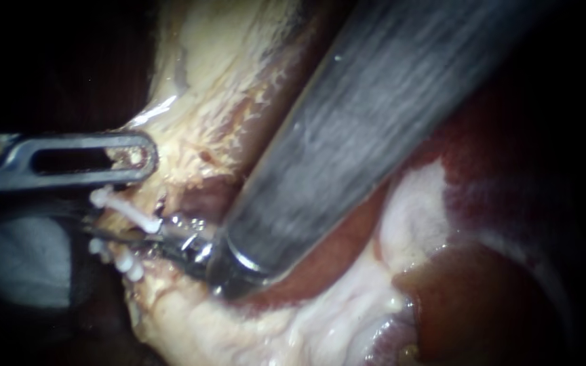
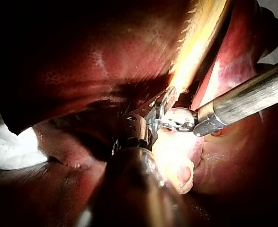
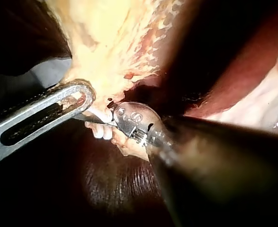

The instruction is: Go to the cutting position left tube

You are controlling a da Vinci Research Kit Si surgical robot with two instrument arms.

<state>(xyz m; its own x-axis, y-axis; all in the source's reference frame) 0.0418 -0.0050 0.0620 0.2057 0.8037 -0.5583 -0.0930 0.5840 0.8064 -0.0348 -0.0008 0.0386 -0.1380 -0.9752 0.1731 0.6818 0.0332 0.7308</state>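
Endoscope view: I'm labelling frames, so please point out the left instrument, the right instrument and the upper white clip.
left instrument [image 1: 142,160], endoscope view, on the rounded end of its slotted tip.
right instrument [image 1: 186,244], endoscope view, on its shiny metal tip.
upper white clip [image 1: 130,211], endoscope view, on the middle of its bar.

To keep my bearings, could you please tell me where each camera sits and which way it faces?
Endoscope: close to the pale tissue, facing the white clips; left instrument enters from the left, right instrument from the upper right.
Left wrist: on the left arm, looking along its own shaft; the right instrument lies ahead.
Right wrist: on the right arm, looking along its own shaft toward the clips.
Shared: both instrument tips together at that tissue.
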